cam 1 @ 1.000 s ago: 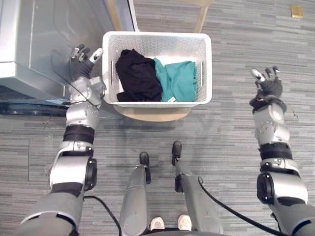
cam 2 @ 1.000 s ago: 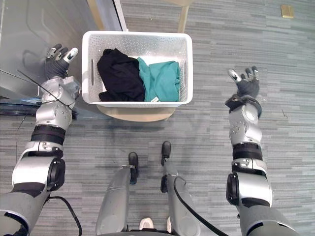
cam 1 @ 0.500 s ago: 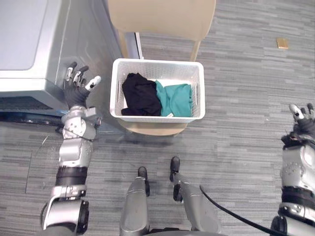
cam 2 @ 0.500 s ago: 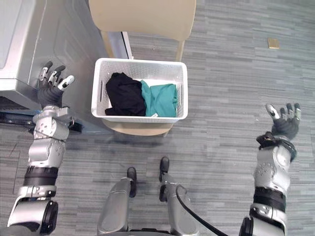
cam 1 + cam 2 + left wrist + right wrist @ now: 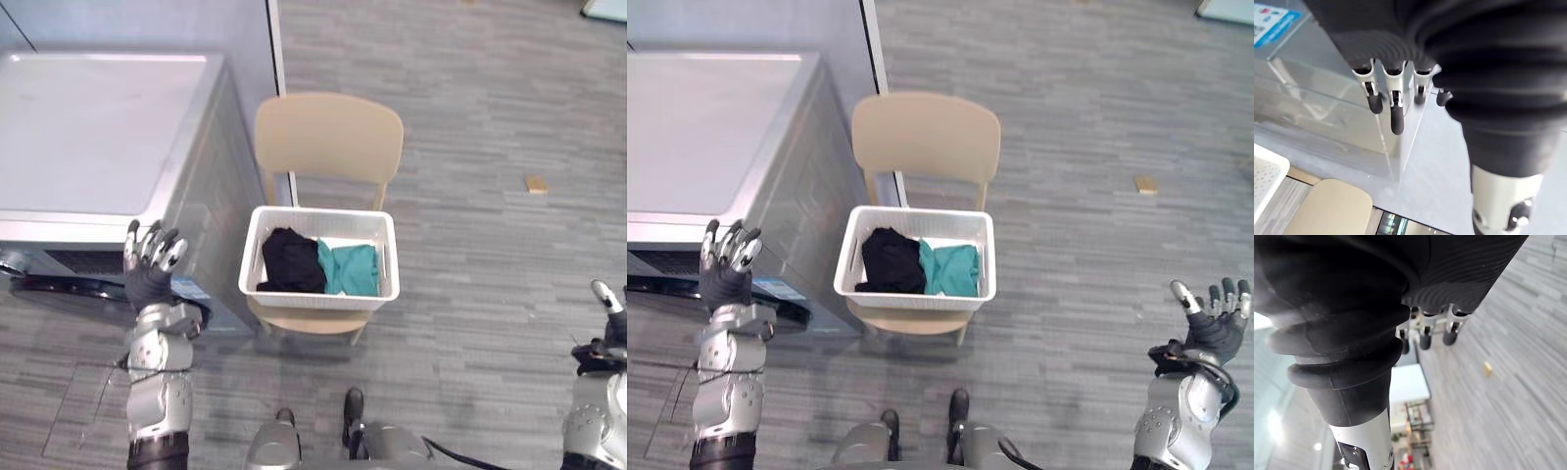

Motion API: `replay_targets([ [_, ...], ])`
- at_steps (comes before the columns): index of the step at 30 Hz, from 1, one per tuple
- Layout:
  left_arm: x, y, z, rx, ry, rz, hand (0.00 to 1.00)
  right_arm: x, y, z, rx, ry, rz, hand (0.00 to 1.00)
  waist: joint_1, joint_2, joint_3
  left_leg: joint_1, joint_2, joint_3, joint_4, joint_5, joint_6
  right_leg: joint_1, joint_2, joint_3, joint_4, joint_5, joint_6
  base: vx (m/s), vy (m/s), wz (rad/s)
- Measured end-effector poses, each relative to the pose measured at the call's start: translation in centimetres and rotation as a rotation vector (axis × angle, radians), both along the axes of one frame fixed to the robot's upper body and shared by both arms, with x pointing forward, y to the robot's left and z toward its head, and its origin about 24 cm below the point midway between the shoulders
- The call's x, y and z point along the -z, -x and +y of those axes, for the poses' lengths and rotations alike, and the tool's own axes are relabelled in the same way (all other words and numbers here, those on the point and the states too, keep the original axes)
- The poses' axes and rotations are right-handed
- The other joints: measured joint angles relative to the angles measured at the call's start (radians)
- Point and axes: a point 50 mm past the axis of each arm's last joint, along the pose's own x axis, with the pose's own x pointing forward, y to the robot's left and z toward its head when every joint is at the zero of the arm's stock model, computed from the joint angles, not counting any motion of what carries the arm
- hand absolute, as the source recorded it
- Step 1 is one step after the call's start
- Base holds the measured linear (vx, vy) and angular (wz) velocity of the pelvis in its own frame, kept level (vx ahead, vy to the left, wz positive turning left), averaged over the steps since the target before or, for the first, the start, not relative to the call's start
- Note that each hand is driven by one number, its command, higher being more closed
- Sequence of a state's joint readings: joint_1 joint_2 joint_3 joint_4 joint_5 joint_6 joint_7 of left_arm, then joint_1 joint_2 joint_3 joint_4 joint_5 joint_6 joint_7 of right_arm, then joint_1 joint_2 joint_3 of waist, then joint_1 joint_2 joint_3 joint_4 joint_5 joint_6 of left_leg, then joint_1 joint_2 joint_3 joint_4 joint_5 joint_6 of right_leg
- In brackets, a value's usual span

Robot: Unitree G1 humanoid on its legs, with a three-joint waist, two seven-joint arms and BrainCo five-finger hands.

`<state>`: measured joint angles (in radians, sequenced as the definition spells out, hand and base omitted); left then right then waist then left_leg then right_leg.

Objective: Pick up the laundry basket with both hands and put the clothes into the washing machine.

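— At the far left, what stands there?
— A silver-grey washing machine (image 5: pixel 98 147), seen from above, its flat top facing up.
— And the left hand?
— The left hand (image 5: pixel 149 282) is raised in front of the machine's front face. Its fingers are straight and spread, and it has hold of nothing. It is well apart from the basket.
— What comes next, moving right?
— A beige chair (image 5: pixel 328 142), just beside the machine. The white laundry basket (image 5: pixel 318 297) sits on its seat, with the backrest on the basket's far side.
— The clothes?
— They lie inside the basket: a black garment (image 5: pixel 290 261) on the left and a teal garment (image 5: pixel 350 269) on the right, touching each other.
— Further right?
— Grey plank floor (image 5: pixel 470 117), with a small tan object (image 5: pixel 535 183) lying on it, well apart from the chair.
— And the right hand?
— The right hand (image 5: pixel 1213 328) is at the far right, held over the floor and well apart from the basket. Its fingers are open and spread, and its palm is empty.
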<state>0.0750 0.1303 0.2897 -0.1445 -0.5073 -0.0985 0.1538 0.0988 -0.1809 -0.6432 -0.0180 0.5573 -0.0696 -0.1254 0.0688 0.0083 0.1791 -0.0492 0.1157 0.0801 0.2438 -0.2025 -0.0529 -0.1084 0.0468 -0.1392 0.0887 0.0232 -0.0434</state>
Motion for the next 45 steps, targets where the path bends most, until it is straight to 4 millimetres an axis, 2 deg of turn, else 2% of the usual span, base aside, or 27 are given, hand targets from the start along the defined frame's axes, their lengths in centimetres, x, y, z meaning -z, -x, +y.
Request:
replay_targets([
  [6,1.7,2.9,-1.4,-0.015,0.058,0.037,0.0,0.5,-0.9,5.2,-0.201,-0.02,-0.036,0.0,0.003,0.026,-0.066,0.063,-0.011,-0.001,-0.026,0.002,0.003,0.038,-0.02,-0.007,0.037,-0.037,0.012,0.01,0.045,0.09],
  [10,3.4,4.7,-2.8,-0.012,0.127,0.095,0.0,1.8,-0.4,9.4,-0.331,-0.087,-0.017,0.0,0.004,0.017,-0.094,0.066,-0.016,-0.02,-0.02,-0.003,0.009,0.05,-0.033,-0.028,0.066,-0.065,0.017,-0.02,0.033,0.18],
  [13,4.2,6.1,-3.1,-0.021,0.144,0.144,0.0,2.5,0.2,11.5,-0.397,-0.134,-0.002,0.0,0.006,0.013,-0.097,0.067,-0.017,-0.033,-0.009,-0.007,0.013,0.053,-0.037,-0.041,0.088,-0.081,0.018,0.0,0.013,0.17],
  [16,4.9,7.0,-3.2,-0.039,0.184,0.169,0.0,2.8,0.7,12.8,-0.443,-0.156,0.011,0.0,0.006,0.024,-0.09,0.046,-0.02,-0.063,0.041,-0.027,0.017,0.052,-0.047,-0.068,0.124,-0.112,0.023,-0.03,0.01,0.3],
  [19,4.7,7.3,-3.4,-0.028,0.186,0.164,0.0,2.2,0.9,13.4,-0.469,-0.148,-0.01,0.0,0.007,0.047,-0.077,0.01,-0.018,-0.091,0.122,-0.074,0.023,0.042,-0.055,-0.092,0.177,-0.152,0.015,-0.04,0.023,0.25],
  [20,4.4,7.5,-3.4,-0.031,0.177,0.158,0.0,1.8,0.8,13.6,-0.48,-0.142,-0.025,0.0,0.009,0.046,-0.076,0.006,-0.015,-0.071,0.121,-0.084,0.027,0.029,-0.065,-0.093,0.192,-0.155,0.012,-0.04,0.027,0.09],
  [22,4.2,7.4,-3.3,-0.032,0.167,0.148,0.0,1.1,0.5,13.8,-0.489,-0.123,-0.062,0.0,0.002,0.036,-0.071,-0.014,0.032,0.026,0.184,-0.086,0.047,0.009,-0.092,-0.107,0.21,-0.149,-0.001,-0.01,0.04,0.19],
  [24,4.2,7.4,-3.3,-0.03,0.166,0.145,0.0,0.5,-0.1,13.7,-0.49,-0.103,-0.087,0.0,0.003,0.035,-0.068,-0.038,0.087,0.037,0.321,-0.086,0.046,-0.019,-0.118,-0.103,0.248,-0.146,0.003,-0.04,0.097,0.07],
  [26,4.1,7.4,-3.3,-0.033,0.166,0.141,0.0,0.1,-0.3,13.4,-0.493,-0.079,-0.1,0.0,-0.001,0.028,-0.065,-0.016,0.155,0.034,0.412,-0.084,0.042,-0.018,-0.16,-0.103,0.249,-0.132,0.025,-0.06,0.199,0.11],
  [29,3.8,7.0,-3.5,-0.034,0.169,0.129,0.0,0.0,0.0,12.8,-0.461,-0.07,-0.099,0.0,-0.016,0.03,-0.068,0.06,0.234,0.065,0.38,-0.077,0.039,-0.018,-0.223,-0.111,0.221,-0.097,0.079,-0.08,0.318,0.34],
  [30,3.5,6.9,-3.9,-0.025,0.174,0.111,0.0,0.0,0.3,12.0,-0.417,-0.063,-0.09,0.0,-0.037,0.052,-0.086,0.091,0.267,0.106,0.264,0.035,0.063,-0.026,-0.241,-0.139,0.187,-0.061,0.111,-0.11,0.422,0.53],
  [31,3.3,6.7,-4.1,-0.015,0.177,0.101,0.0,0.0,0.6,11.5,-0.395,-0.054,-0.087,0.0,-0.045,0.066,-0.099,0.096,0.267,0.114,0.203,0.072,0.028,-0.038,-0.239,-0.147,0.168,-0.042,0.131,-0.13,0.571,0.76],
  [32,2.9,6.3,-4.2,-0.007,0.174,0.077,0.0,0.3,0.9,11.1,-0.355,-0.068,-0.079,0.0,-0.058,0.075,-0.111,0.105,0.235,0.129,0.113,0.022,-0.061,-0.039,-0.26,-0.152,0.121,-0.001,0.145,-0.12,0.524,0.72],
  [33,2.5,5.8,-4.2,-0.002,0.167,0.051,0.0,0.9,1.2,11.2,-0.328,-0.104,-0.069,0.0,-0.063,0.047,-0.107,0.112,0.201,0.137,0.055,-0.001,-0.105,-0.041,-0.282,-0.137,0.079,0.041,0.149,-0.11,0.503,0.68],
  [34,2.3,5.5,-4.2,0.003,0.164,0.041,0.0,1.3,1.3,11.4,-0.331,-0.114,-0.05,0.0,-0.059,0.032,-0.103,0.111,0.184,0.138,0.045,-0.009,-0.121,-0.04,-0.297,-0.134,0.066,0.06,0.148,-0.12,0.41,0.39],
  [35,2.2,5.4,-4.1,0.0,0.159,0.035,0.0,2.1,1.2,11.8,-0.35,-0.139,-0.022,0.0,-0.048,0.004,-0.093,0.112,0.155,0.141,0.051,-0.023,-0.136,-0.034,-0.324,-0.132,0.059,0.092,0.149,-0.09,0.261,0.11],
  [37,2.6,6.1,-3.9,-0.016,0.154,0.066,0.0,2.4,0.9,12.7,-0.392,-0.158,-0.014,0.0,-0.046,-0.027,-0.096,0.123,0.126,0.144,0.06,-0.039,-0.119,-0.024,-0.351,-0.132,0.07,0.125,0.137,-0.13,0.234,0.02],
  [39,3.1,6.8,-3.6,-0.035,0.154,0.094,0.0,2.4,0.7,13.3,-0.433,-0.156,-0.025,0.0,-0.041,-0.034,-0.097,0.129,0.109,0.158,0.075,-0.076,-0.115,-0.032,-0.375,-0.13,0.094,0.128,0.133,-0.13,0.152,-0.17],
  [40,3.3,7.3,-3.3,-0.059,0.153,0.111,0.0,2.4,0.7,13.5,-0.45,-0.158,-0.022,0.0,-0.024,-0.036,-0.095,0.13,0.091,0.177,0.091,-0.091,-0.104,-0.046,-0.394,-0.13,0.103,0.126,0.135,-0.19,0.112,-0.32],
  [42,3.7,7.9,-3.0,-0.09,0.162,0.129,0.0,2.7,0.9,13.7,-0.462,-0.162,-0.009,0.0,-0.024,-0.03,-0.088,0.12,0.075,0.183,0.118,-0.11,-0.09,-0.054,-0.417,-0.131,0.114,0.11,0.152,-0.18,0.075,-0.14],
  [43,3.7,8.0,-2.9,-0.093,0.161,0.132,0.0,2.8,1.0,13.7,-0.466,-0.156,0.001,0.0,-0.025,-0.018,-0.067,0.113,0.076,0.167,0.148,-0.128,-0.088,-0.053,-0.424,-0.131,0.143,0.09,0.157,-0.12,0.005,0.2],
  [45,3.8,7.7,-3.1,-0.084,0.155,0.136,0.0,2.9,1.0,13.8,-0.477,-0.155,0.016,0.0,-0.035,-0.002,-0.041,0.1,0.086,0.126,0.178,-0.145,-0.081,-0.054,-0.406,-0.098,0.196,0.011,0.17,-0.09,-0.044,0.48],
])
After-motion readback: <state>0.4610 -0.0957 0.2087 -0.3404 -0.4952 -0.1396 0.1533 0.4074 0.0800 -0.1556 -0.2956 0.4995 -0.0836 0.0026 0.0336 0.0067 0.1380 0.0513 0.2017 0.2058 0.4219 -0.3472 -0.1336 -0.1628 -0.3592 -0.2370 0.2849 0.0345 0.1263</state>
